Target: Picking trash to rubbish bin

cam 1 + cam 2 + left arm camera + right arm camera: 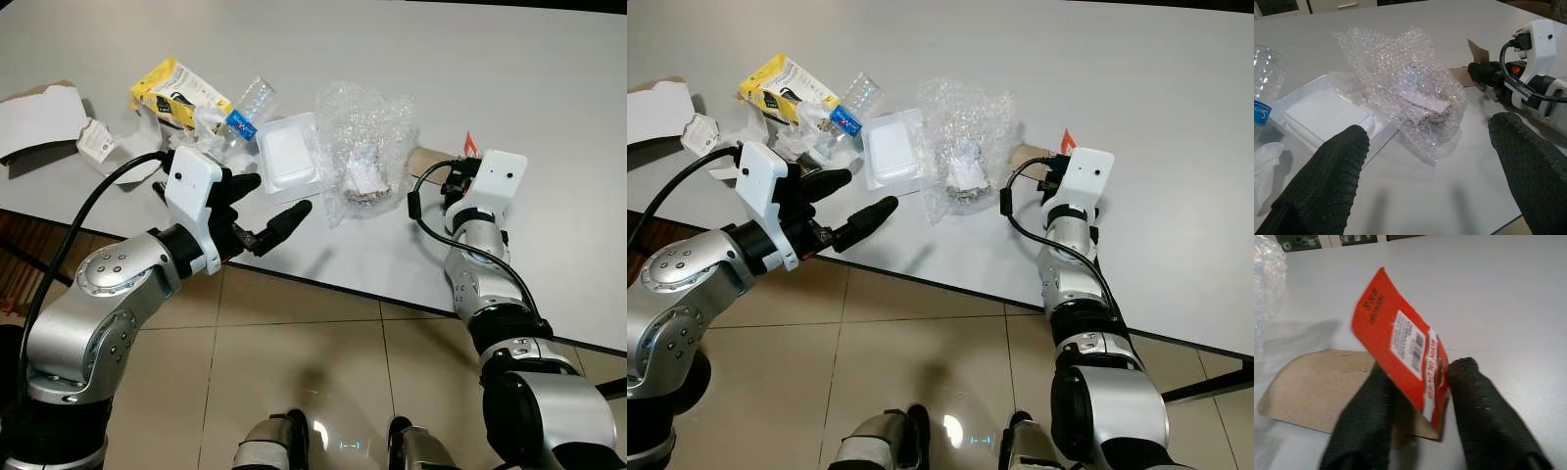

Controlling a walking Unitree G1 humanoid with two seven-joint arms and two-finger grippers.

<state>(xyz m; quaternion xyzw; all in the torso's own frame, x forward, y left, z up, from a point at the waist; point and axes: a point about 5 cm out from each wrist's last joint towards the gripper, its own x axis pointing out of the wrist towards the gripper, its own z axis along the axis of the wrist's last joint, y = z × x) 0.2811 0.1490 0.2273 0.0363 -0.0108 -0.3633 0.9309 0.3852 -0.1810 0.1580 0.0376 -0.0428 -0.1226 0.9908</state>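
A white worktop (549, 108) fills the upper part of the head views, above a tiled floor (323, 372) at the bottom.

The biggest piece of trash, a crumpled wad of clear bubble wrap (364, 147), lies at the centre of the frame with something small and pale bundled inside. It looks very light, soft and springy; a pinch across a thick bunched fold should hold better than a grip on a loose edge.

Torn white cardboard (39, 119) sits at the upper left. Just left of the wrap lies a shallow white plastic tray (287, 155), probably stiff, light and slick, best taken by its rim. Above it to the left are a yellow packet (176, 93) and a crushed clear bottle (250, 103) with a blue label, thin-walled and likely to slip or roll.

The left gripper (263, 204) hovers at the near edge of the worktop, fingers spread wide and holding nothing, aimed at the wrap and tray.

Right of the wrap, the right gripper (1415, 401) has its fingers pinched on a small red card (1400, 347) with a barcode label, standing on edge over a flat brown cardboard piece (1312, 387). The card looks thin, stiff and light; the grip sits on its lower edge.
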